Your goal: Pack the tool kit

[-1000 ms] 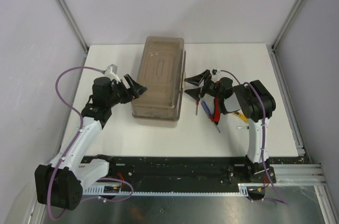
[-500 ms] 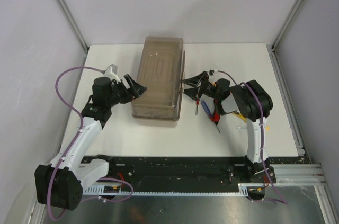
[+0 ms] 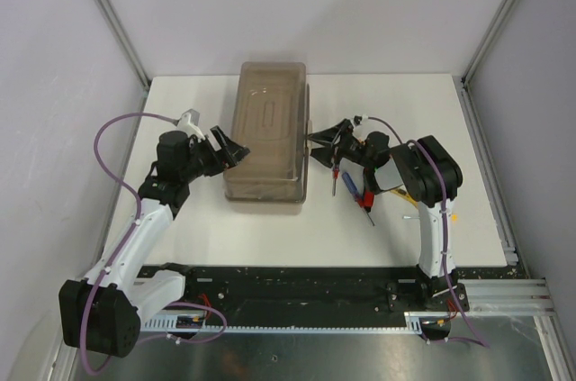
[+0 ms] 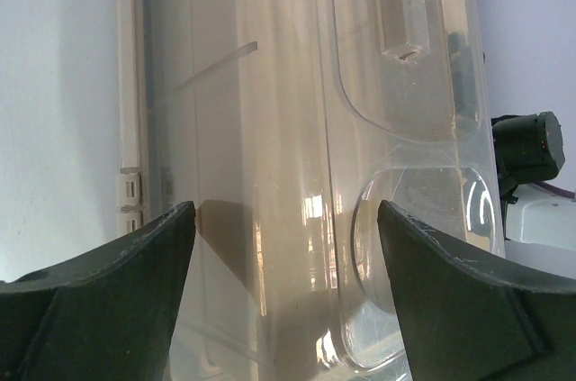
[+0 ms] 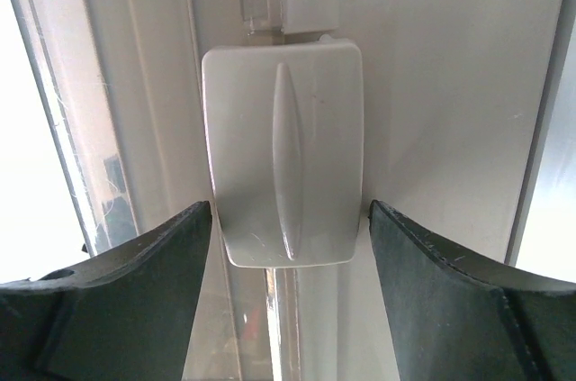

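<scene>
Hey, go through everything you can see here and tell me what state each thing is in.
Toolbox: lid down, shut.
Latch: flat against the box front, looks fastened.
Left gripper: open, empty, at the box's left side.
Right gripper: open, fingers either side of the latch.
Blue-handled screwdriver: lying on the table, unpacked.
Red-handled tool: lying on the table, unpacked.
</scene>
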{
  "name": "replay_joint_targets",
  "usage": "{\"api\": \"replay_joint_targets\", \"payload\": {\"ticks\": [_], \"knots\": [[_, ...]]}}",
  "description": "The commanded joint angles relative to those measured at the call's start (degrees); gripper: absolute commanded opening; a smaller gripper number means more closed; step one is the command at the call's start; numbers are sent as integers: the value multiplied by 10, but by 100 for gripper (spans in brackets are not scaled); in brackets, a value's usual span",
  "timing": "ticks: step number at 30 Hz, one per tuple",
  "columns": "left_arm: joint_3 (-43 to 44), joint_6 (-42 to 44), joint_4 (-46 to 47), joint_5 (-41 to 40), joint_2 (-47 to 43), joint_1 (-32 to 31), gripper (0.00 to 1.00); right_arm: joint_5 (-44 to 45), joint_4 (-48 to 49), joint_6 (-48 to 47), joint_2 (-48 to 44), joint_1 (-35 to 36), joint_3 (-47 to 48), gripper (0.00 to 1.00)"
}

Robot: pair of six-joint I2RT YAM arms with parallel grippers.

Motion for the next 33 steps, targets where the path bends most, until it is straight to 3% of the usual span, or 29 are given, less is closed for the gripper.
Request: {"api": "replay_joint_targets", "payload": {"ticks": [1,12,18,33], "knots": [[6,13,-6,23,9,-13,85,-12,156,3,-14,31,20,73],[4,21,-5,10,4,-12,85,-16,158,4,-22,30,20,49],[5,31,-7,3,1,-12,84,-14,144,-7,-29,29,20,40],[2,49,-23,-18,-3,-14,84,20,-130,-187,-113,40,21,35]]}}
